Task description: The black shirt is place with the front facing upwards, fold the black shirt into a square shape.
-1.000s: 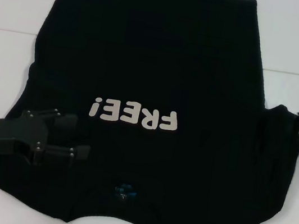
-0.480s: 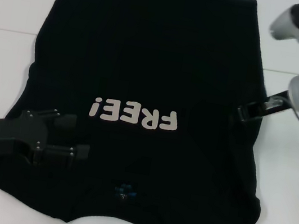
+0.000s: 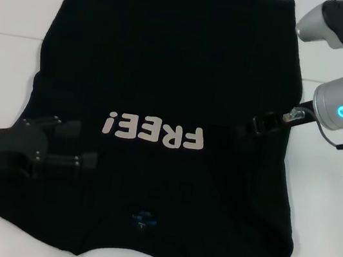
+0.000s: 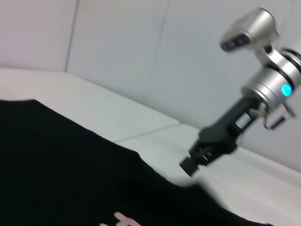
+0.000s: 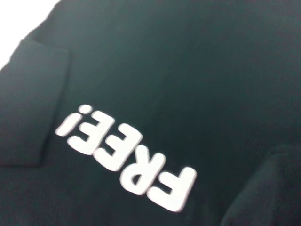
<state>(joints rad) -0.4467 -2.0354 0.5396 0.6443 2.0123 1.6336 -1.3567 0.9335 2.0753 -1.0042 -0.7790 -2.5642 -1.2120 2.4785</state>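
sleeve-folding looks underway: right gripper (image 3: pixel 258 124), just letting go of the black shirt (image 3: pixel 168 69) mid-right, lays it inward; left gripper (image 3: pixel 80 147) apart at lower left.

A white tabletop (image 3: pixel 11 70) fills the scene, bare at both sides in the head view. A thin seam (image 3: pixel 10 34) crosses it from side to side. In the left wrist view a pale wall (image 4: pixel 141 52) rises behind the tabletop's far edge.
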